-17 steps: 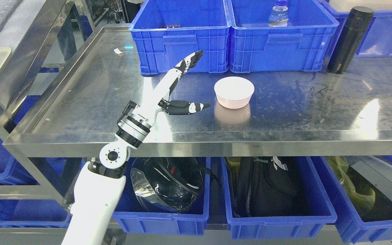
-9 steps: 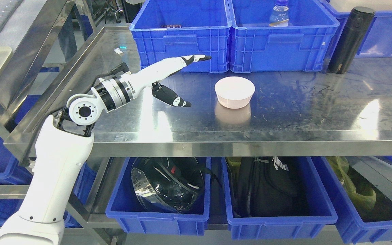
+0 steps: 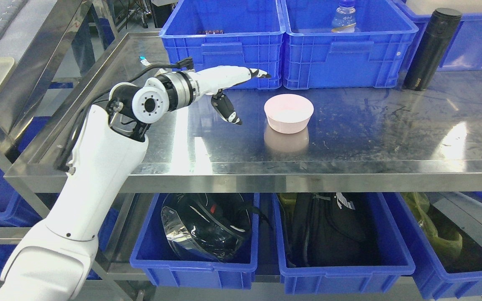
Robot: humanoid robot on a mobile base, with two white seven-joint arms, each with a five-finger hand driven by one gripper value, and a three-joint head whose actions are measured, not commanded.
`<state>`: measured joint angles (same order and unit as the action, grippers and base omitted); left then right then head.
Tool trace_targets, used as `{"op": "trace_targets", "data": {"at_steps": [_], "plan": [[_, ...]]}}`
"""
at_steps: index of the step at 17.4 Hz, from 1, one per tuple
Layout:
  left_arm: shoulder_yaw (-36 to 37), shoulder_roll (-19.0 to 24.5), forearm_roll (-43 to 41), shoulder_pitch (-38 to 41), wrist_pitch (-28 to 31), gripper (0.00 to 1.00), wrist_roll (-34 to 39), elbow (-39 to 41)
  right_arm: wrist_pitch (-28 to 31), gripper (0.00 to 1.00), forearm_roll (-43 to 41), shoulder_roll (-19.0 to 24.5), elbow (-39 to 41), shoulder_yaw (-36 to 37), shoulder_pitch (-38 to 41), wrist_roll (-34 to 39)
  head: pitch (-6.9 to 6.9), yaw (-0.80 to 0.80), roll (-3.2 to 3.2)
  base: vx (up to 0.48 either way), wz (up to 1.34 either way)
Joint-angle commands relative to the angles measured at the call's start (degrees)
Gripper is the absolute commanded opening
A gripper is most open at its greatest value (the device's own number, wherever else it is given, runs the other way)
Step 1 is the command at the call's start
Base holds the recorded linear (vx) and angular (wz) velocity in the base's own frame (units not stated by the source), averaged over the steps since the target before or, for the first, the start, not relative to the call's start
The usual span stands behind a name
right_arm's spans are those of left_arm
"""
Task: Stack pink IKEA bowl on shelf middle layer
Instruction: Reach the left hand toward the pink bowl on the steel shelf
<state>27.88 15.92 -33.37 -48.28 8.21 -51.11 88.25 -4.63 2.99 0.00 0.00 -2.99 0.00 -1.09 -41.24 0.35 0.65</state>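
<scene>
Bowl front and centre: the pink one sits upright on the steel shelf, roughly mid-shelf, its reflection showing in the metal just in front of it. Nothing touches it.

The left hand hangs above the shelf just left of the bowl, with a clear gap between them. Its fingers stretch out straight toward the right, pointing past the bowl's far rim, and the thumb drops down toward the shelf. So the hand is spread wide and holds nothing. The arm comes up from the lower left, across the shelf's near edge, with the wrist bent over to the right.

At the far side of the shelf stand two blue crates side by side. The left crate is right behind the fingers; the right crate holds a bottle. A black flask stands upright at the far right, well apart from the bowl.

Below, on the lower layer, three more blue bins. The left bin carries what looks like a dark helmet, though the shade down there makes it hard to be sure. The middle bin has a black bag, and the right bin something yellow-green.
</scene>
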Motion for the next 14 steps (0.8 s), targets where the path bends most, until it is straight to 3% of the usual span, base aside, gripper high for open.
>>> {"op": "trace_targets", "data": {"at_steps": [1,9,14], "plan": [[14.30,-11.00,-3.81,-7.16,0.76,0.90,-0.83,-8.87,-0.03,1.00,0.00,-1.00,1.00,0.00,0.18,0.04,0.00,0.00,0.00,0.000,0.00],[13.79,-13.72,-14.70,-9.46,-4.16,0.99,-7.24,-19.42,-0.03,1.00,0.00,-1.00,1.00,0.00,0.27,0.04,0.00,0.00,0.00,0.002,-0.01],[12.99,-14.92,-15.06,-9.80,-5.48,0.94,-6.28,-25.48,-0.03,1.00,0.00,-1.00,1.00,0.00,0.18,0.04,0.00,0.00,0.00,0.002,0.01]]}}
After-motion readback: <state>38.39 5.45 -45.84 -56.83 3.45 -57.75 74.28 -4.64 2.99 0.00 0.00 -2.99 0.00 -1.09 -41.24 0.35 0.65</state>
